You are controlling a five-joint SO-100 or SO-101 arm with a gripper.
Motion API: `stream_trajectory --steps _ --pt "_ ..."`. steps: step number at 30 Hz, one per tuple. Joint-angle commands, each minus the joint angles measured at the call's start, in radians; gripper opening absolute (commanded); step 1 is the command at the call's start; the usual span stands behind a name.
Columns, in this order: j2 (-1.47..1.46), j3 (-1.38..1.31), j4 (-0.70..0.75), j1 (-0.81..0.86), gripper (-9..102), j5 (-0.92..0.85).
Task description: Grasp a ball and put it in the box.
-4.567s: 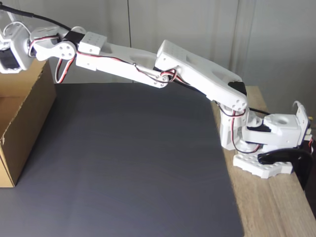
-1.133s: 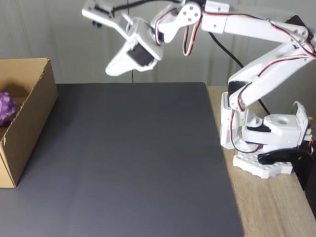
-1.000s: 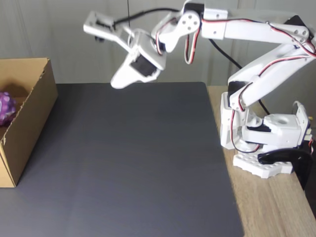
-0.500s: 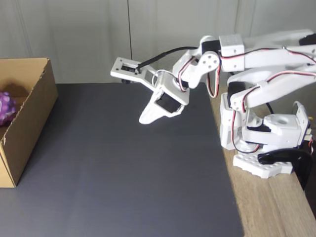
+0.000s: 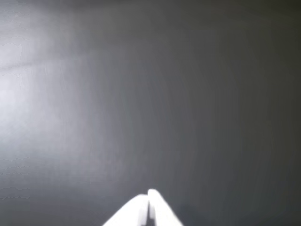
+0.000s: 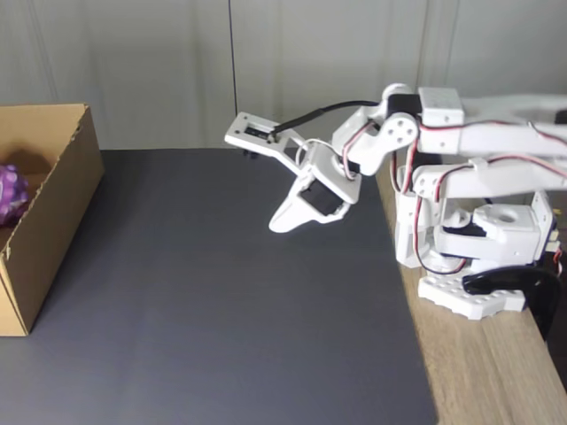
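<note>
The knobbly purple and white ball (image 6: 9, 193) lies inside the brown cardboard box (image 6: 55, 217) at the left edge of the fixed view, partly cut off by the frame. My white gripper (image 6: 276, 226) hangs shut and empty above the dark mat, far right of the box and close to the arm's base. In the wrist view the two white fingertips (image 5: 153, 197) meet at the bottom edge, with bare mat beyond them.
A dark grey mat (image 6: 221, 301) covers most of the table. The arm's white base (image 6: 469, 266) stands on the wooden tabletop (image 6: 496, 372) at the right. A pale wall runs behind.
The arm has pulled back from over the box and folded toward its base, lowering the gripper over the mat. The ball stays in the box.
</note>
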Motion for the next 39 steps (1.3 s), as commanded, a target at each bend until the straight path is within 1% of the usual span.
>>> stream_trajectory --steps 1,10,16,19,29,39 --pt "0.046 0.008 0.058 -0.005 0 -0.009" --pt "0.048 0.037 0.084 -0.011 0 -0.035" --pt "0.049 0.038 0.183 -0.031 0 -0.077" --pt "0.049 0.038 0.25 -0.052 0 -0.071" --pt "0.049 0.038 0.393 -0.072 0 -0.061" --pt "0.051 0.038 0.414 -0.138 0 -0.069"
